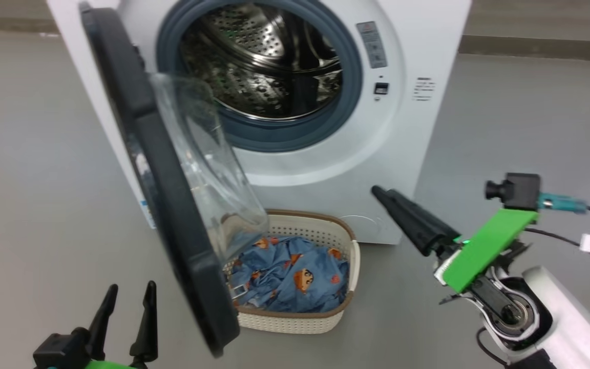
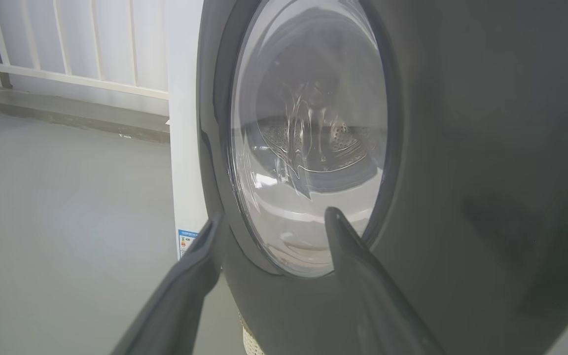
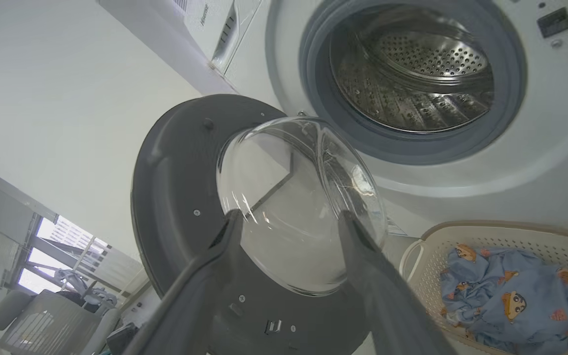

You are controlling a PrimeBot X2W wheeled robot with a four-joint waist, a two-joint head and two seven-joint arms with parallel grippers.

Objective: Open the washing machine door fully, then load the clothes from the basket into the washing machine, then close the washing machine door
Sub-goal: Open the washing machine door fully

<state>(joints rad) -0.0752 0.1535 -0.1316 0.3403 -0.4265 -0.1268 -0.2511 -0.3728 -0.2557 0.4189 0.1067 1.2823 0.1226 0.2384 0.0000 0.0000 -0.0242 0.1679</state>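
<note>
The washing machine door [image 1: 162,195] stands about half open, with its edge turned to the head camera and its glass bowl [image 1: 203,154] facing the right side. It hangs partly over the basket [image 1: 295,320], which sits on the floor [image 1: 44,154] just in front of the washing machine [image 1: 418,143]. The clothes [image 1: 295,277] lie inside the basket, and the drum [image 1: 269,61] looks empty.

The left claw [image 1: 132,285] is low at the left, near the outer face of the door, its fingers spread and holding nothing. The right claw [image 3: 290,215] is well apart from the door, also spread and empty, and it points toward the inner face.

The step in hand seems to be the full opening. To do it well, the right claw should probably press on the dark inner ring, not on the glass, near the free edge. It should push slowly to the left until the basket is uncovered. The left claw seems to stand in the door's path, so it should first move aside.
</note>
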